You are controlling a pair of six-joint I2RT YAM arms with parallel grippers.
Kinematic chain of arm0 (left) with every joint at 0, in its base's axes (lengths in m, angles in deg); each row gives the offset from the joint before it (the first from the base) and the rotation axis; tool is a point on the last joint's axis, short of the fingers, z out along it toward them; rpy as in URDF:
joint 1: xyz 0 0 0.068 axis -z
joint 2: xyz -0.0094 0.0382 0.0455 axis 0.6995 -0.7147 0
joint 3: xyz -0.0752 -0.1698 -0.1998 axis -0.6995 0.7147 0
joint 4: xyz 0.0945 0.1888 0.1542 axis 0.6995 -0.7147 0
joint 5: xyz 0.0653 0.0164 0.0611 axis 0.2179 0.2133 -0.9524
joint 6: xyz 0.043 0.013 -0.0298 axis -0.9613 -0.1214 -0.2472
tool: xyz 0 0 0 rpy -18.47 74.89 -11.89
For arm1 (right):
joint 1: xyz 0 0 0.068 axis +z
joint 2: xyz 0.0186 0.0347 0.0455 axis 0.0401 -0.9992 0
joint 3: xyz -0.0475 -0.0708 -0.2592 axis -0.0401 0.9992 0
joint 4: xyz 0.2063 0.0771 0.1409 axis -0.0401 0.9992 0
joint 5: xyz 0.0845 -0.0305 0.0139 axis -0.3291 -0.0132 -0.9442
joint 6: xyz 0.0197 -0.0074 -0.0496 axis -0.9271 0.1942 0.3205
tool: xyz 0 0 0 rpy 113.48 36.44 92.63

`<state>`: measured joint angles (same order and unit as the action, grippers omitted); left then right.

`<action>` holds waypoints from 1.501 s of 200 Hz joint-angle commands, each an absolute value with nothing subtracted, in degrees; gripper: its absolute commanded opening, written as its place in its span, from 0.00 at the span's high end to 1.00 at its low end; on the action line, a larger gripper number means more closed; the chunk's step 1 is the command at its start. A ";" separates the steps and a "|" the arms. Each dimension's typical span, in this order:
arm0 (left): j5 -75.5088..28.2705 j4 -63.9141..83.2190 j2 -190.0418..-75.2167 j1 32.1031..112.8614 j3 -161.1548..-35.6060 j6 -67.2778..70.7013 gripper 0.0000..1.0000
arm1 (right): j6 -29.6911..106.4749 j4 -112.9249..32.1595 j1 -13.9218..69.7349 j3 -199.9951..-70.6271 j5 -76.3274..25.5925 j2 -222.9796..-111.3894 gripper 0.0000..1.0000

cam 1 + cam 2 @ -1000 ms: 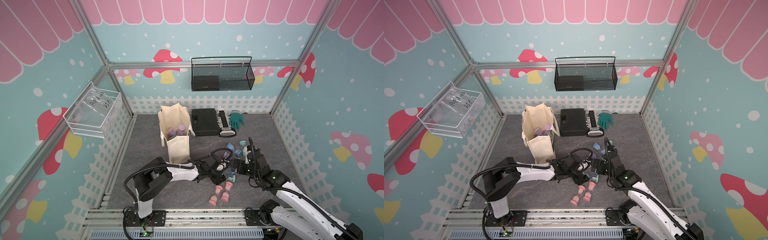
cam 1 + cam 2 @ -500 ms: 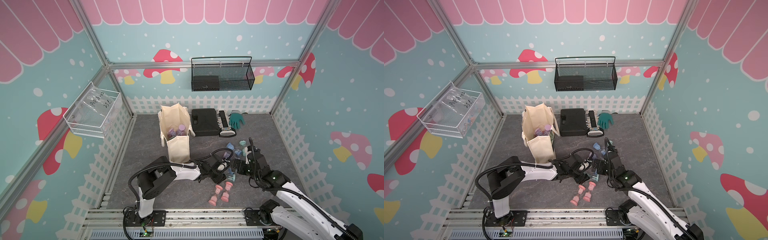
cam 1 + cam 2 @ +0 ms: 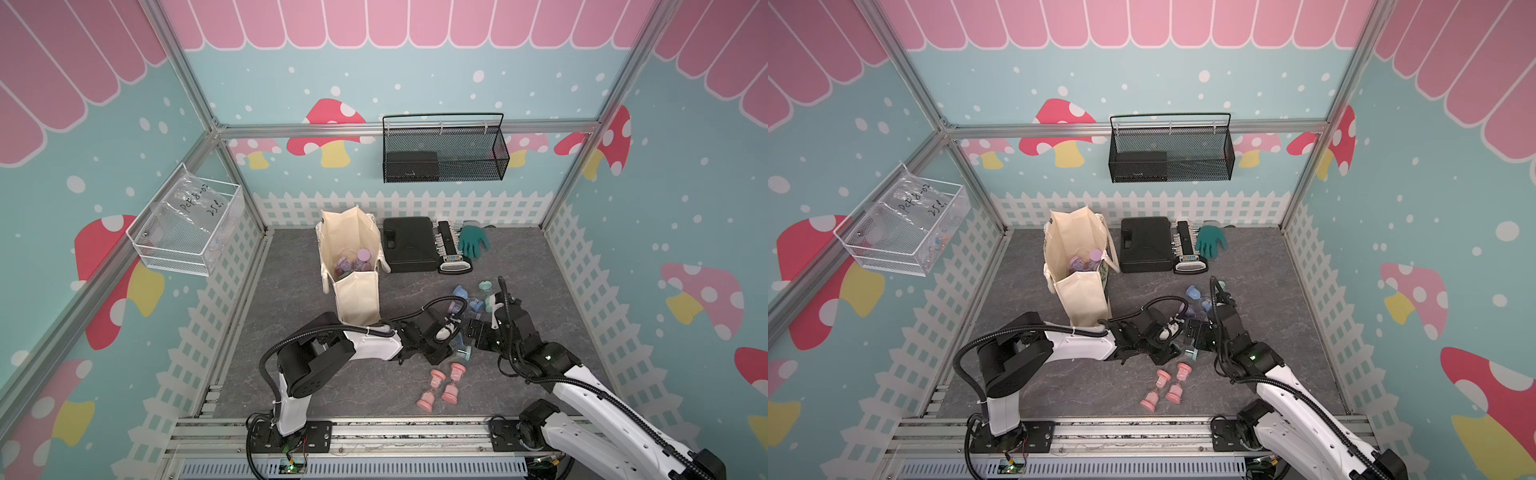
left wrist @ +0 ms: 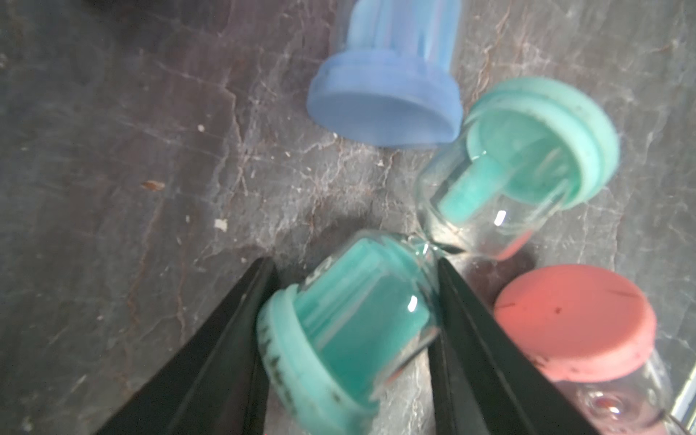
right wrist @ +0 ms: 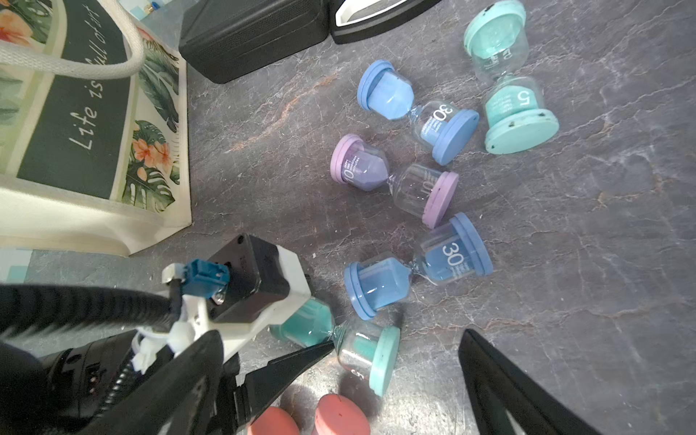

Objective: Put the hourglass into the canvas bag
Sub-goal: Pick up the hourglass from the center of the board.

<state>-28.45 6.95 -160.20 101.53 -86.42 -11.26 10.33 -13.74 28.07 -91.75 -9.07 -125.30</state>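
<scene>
A teal hourglass point(image 4: 354, 324) lies on its side on the grey floor, also seen in a top view point(image 3: 463, 352) and in the right wrist view point(image 5: 361, 350). My left gripper point(image 4: 354, 260) is low over it, one finger against its cap and the other against its glass bulb, shut on it. My right gripper point(image 5: 399, 338) hangs just beyond the hourglass, jaws wide open and holding nothing. The cream canvas bag point(image 3: 357, 291) stands upright behind the left arm with purple hourglasses point(image 3: 353, 262) inside; its dark printed side point(image 5: 75, 113) faces the right wrist.
Loose hourglasses lie around: two pink ones point(image 3: 440, 384) in front, blue point(image 5: 414, 267), purple point(image 5: 391, 177), blue point(image 5: 418, 109) and teal point(image 5: 508, 83) behind. A black hard case point(image 3: 409, 243), a handheld device point(image 3: 451, 249) and a green glove point(image 3: 473, 241) sit at the back fence.
My left gripper's jaws have narrowed onto the teal hourglass, and the left arm has edged toward it. The right arm has barely moved.
</scene>
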 commanded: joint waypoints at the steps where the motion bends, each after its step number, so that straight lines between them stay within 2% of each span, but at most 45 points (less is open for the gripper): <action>1: -29.72 8.33 -159.23 101.37 -85.14 -11.38 0.53 | 10.07 -15.35 28.00 -90.81 -9.61 -124.18 0.00; 65: -28.26 14.18 -153.26 99.08 -79.32 -6.14 0.56 | 10.68 -16.06 27.94 -91.20 -9.55 -122.67 0.00; 126: -29.49 13.50 -146.89 97.04 -77.02 -2.80 0.57 | 13.21 -18.02 27.94 -93.00 -9.59 -121.78 0.01; 222: -39.72 -4.37 -134.61 96.50 -83.51 3.38 0.63 | 23.89 -28.41 27.96 -97.73 -17.50 -120.72 0.00; 300: -48.59 -19.89 -123.55 96.50 -92.08 8.52 0.63 | 30.17 -39.66 27.99 -99.77 -25.46 -123.06 0.00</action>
<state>-43.12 -12.99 -126.78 96.89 -88.10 5.97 27.15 -33.80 28.07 -97.63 -21.86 -122.07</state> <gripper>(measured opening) 0.539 0.996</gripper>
